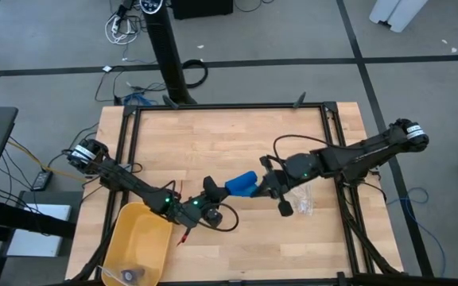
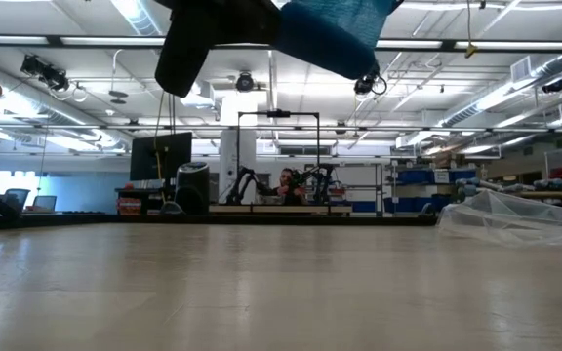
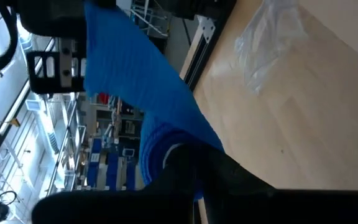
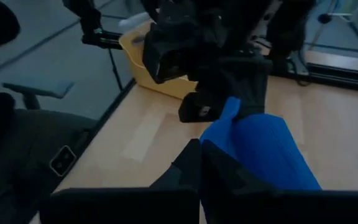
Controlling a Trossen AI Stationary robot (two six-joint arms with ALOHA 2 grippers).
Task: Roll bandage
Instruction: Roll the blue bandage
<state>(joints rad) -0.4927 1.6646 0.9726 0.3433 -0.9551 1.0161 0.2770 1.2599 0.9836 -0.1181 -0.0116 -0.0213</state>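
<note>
Both pincers clamp the bandage (image 1: pixel 242 184) above the surface (image 1: pixel 229 135): left pincer (image 1: pixel 211 188) and right pincer (image 1: pixel 262 183) shut on opposite ends, apparently stretching it for rolling.

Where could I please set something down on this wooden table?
The far half of the wooden table is bare. It is crowded nearer: both grippers hold the bright blue fabric bandage, between the yellow plastic bin and clear crinkled plastic bag.

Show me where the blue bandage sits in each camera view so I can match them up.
High view: bandage mid-table, between both grippers.
Low view: top edge, hanging above the table.
Left wrist view: broad blue band across the centre.
Right wrist view: lower right.
Shared landmark: clear plastic bag.
</note>
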